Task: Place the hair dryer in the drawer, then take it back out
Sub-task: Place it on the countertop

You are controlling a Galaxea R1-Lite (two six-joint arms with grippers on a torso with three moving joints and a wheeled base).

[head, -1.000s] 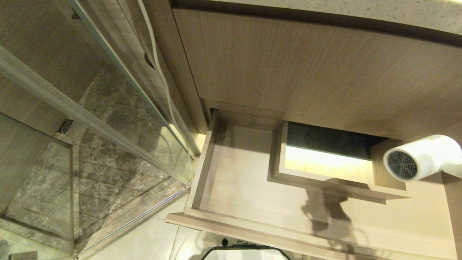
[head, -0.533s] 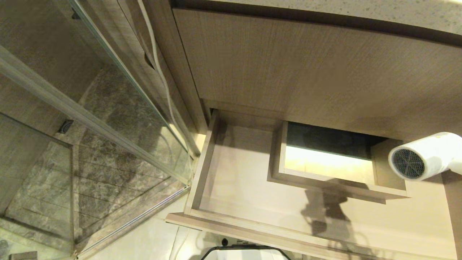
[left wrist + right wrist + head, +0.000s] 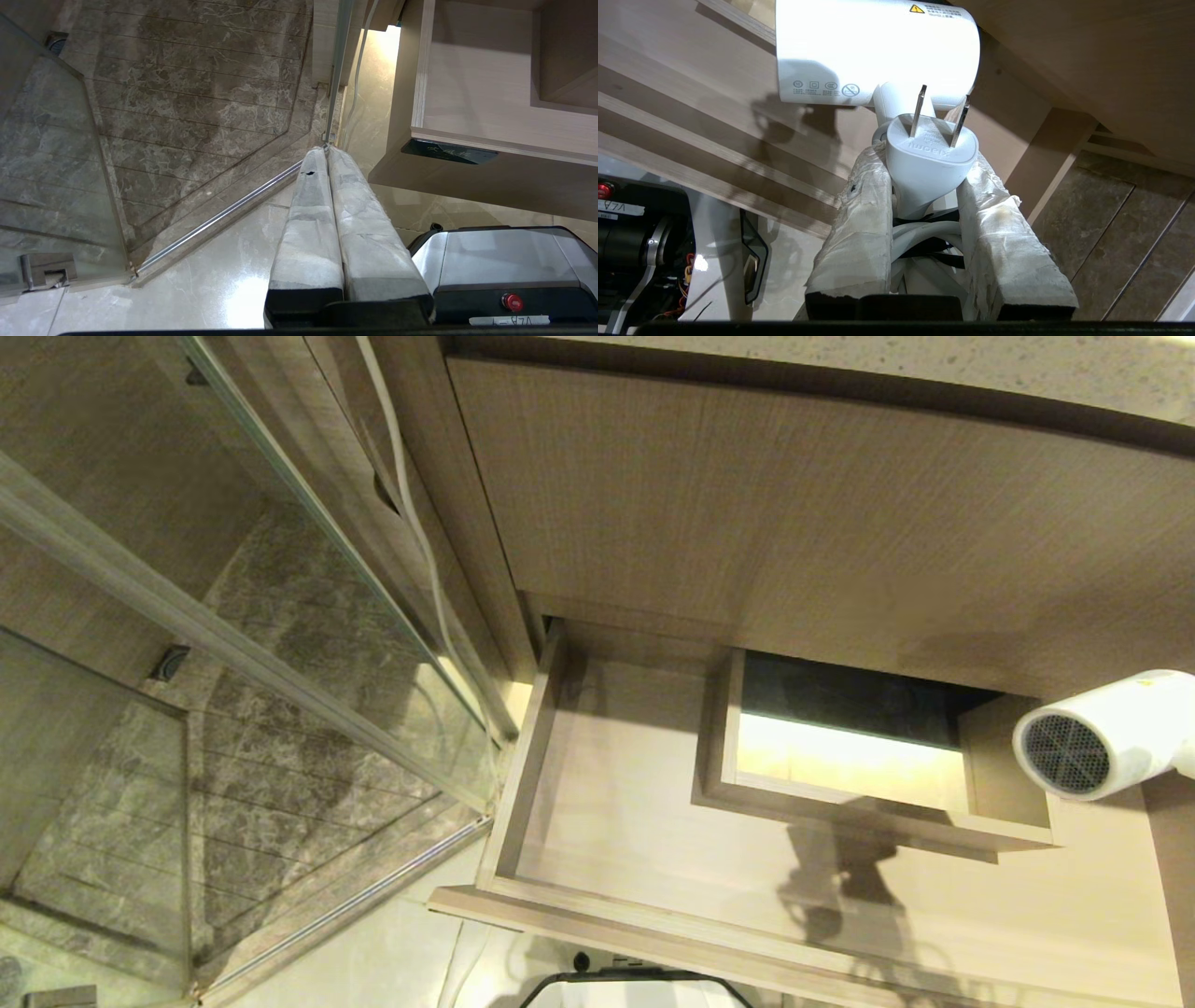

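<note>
The white hair dryer hangs at the right edge of the head view, above the right end of the open drawer, with its dark mesh grille facing the camera. In the right wrist view my right gripper is shut on the hair dryer's handle, together with the bundled white cord and plug. The barrel stands just past the fingertips. The drawer's bottom is bare. My left gripper is parked and shut, pointing at the floor beside the drawer's front corner.
A boxed cut-out sits in the drawer's back half. The taller wood-grain panel rises above it. A glass shower door stands to the left, with a white cord along the cabinet side. My base is under the drawer front.
The hair dryer has drifted a little right and up in the head view. The drawer and the left arm have not moved.
</note>
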